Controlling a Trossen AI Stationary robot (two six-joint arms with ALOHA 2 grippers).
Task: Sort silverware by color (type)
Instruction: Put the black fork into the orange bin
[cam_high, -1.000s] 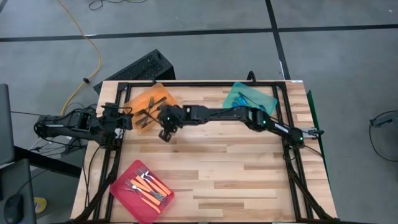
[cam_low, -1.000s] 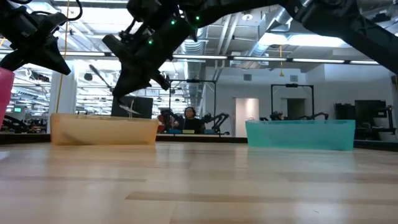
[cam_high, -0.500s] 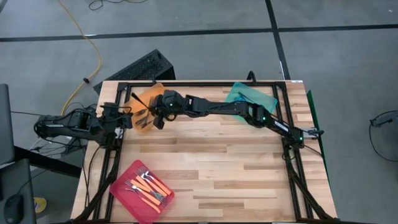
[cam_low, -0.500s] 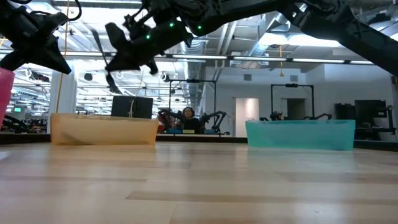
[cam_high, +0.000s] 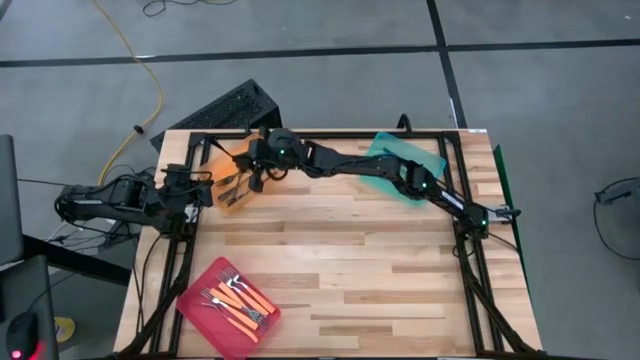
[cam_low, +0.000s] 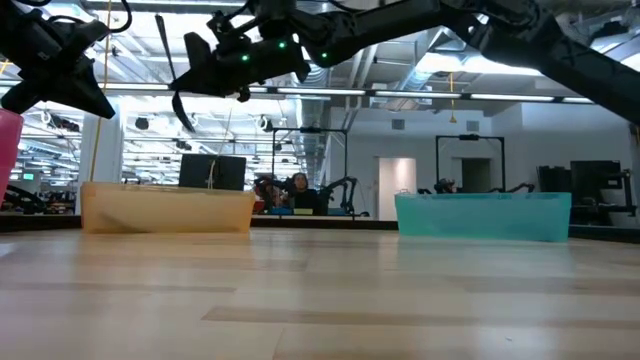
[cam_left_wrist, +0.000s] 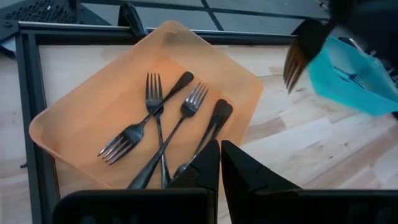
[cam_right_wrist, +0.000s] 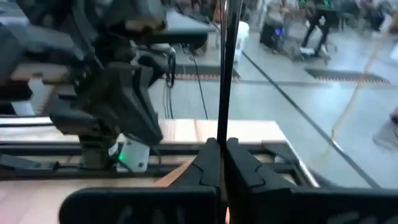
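My right arm reaches across the table, and its gripper (cam_high: 258, 165) hangs above the orange tray (cam_high: 225, 160), shut on a dark metal fork (cam_left_wrist: 300, 51). That tray (cam_left_wrist: 74, 112) holds several more dark forks (cam_left_wrist: 155, 124) lying flat and crossed. Blue-handled forks (cam_left_wrist: 357, 78) lie in the teal tray (cam_high: 402, 158). Orange-handled forks (cam_high: 240, 300) lie in the pink tray (cam_high: 205, 310). My left gripper (cam_left_wrist: 219, 163) waits shut by the table's left edge, just left of the orange tray, touching nothing. My right gripper (cam_right_wrist: 222, 146) pinches the dark fork's thin handle (cam_right_wrist: 224, 118) between its two fingers. The handle runs on past the fingertips. The fork is lifted clear above the orange tray, steeply tilted in the low view (cam_low: 172, 75), with its tines (cam_left_wrist: 292, 68) free and pointing downward.
A black frame (cam_high: 330, 135) runs round the table's far and side edges. A large black box stands on the floor beyond the far left corner. The wooden tabletop (cam_high: 360, 260) between the three trays is bare.
My right gripper, shut on the dark fork, has risen and moved from the table in front of the orange tray toward the far edge, over the tray. It has tipped: the fork hung below the gripper before and now stands steeply beside it.
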